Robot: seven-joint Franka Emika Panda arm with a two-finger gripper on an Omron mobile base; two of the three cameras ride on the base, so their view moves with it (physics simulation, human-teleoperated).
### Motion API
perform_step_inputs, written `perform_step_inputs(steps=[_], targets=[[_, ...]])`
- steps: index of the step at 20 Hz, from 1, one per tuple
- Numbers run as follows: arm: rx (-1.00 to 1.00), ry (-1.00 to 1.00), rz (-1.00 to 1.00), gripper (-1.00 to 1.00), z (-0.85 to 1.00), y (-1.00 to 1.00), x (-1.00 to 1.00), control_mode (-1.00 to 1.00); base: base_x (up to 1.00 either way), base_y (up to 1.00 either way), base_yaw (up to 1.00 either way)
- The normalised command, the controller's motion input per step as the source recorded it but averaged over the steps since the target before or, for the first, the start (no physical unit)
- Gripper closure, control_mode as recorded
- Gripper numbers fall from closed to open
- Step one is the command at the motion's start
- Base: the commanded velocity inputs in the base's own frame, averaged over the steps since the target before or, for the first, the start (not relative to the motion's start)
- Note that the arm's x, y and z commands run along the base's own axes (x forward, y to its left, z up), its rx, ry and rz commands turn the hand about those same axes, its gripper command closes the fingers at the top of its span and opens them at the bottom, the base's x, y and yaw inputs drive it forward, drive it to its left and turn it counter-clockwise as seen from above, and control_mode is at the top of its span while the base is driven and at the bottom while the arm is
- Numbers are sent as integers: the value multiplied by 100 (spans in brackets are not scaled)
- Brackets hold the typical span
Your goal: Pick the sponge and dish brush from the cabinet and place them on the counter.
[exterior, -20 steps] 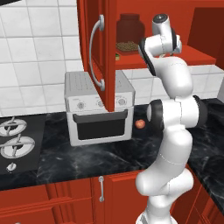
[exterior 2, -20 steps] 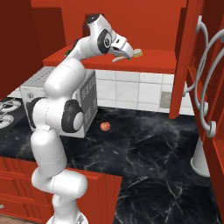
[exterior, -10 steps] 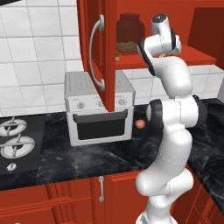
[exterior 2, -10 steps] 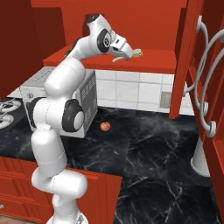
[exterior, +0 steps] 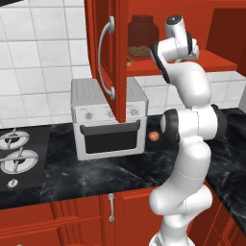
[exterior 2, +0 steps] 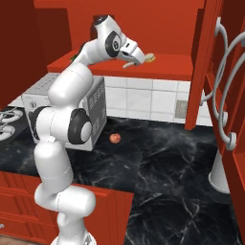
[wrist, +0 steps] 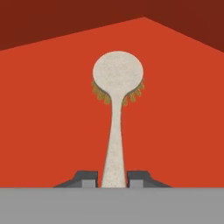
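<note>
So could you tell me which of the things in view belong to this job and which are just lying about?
Job:
- dish brush, handle between the gripper fingers
- cabinet, brush on its shelf
- counter

Lying about:
- toaster oven
- small red fruit
- jar
- stovetop

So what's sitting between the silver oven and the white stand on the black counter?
A small red apple lies close to the oven. From there to the white stand, the counter is bare, as the right base view shows.
</note>
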Motion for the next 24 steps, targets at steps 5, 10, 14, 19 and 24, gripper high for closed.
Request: perform_step_inputs(steps=[5,10,14,19,24], targets=[[-1,0,-3,100,14,0,0,-100,0,0,0],[-1,0,-3,100,26,0,-8,-100,0,0,0],[-1,0,-3,100,19,0,-22,-100,0,0,0],[0,-5,-4,100,11,0,-43,-100,0,0,0],[0,-6,-3,100,9,0,-52,-100,0,0,0]])
